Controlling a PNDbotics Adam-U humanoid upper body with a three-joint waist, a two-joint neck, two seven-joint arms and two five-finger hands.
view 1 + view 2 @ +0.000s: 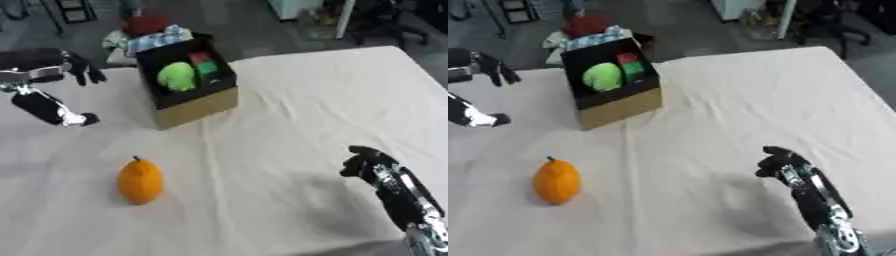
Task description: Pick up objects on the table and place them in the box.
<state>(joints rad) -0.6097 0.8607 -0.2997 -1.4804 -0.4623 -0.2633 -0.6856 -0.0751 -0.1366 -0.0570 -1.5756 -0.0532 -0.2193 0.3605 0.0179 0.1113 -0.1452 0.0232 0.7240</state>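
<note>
Table (332, 100): it was covered by a pale cloth and carried every task item; the cloth showed creases running toward the near edge.
Box (197, 107): an open cardboard container, dark inside, stood toward the far left of the table with its mouth facing straight up, an attitude that appeared to favour loading from above.
Box contents: a round green object (178, 76) lay inside, with a small red block (201, 57) and a small green block (208, 68) just behind it. These looked already stowed.
Right hand (367, 162): it entered from the lower right corner and hung above bare cloth, well apart from any item; its fingers were curled inward on nothing.
Left hand (80, 67): it was raised at the left edge, near the box but clear of it, with fingers hanging relaxed and nothing in them.
Orange fruit (140, 181): it sat upright on the cloth, stem up, near the left front, well apart from the box and both hands. It seemed the one item left to pick, and lay on the left hand's side.
</note>
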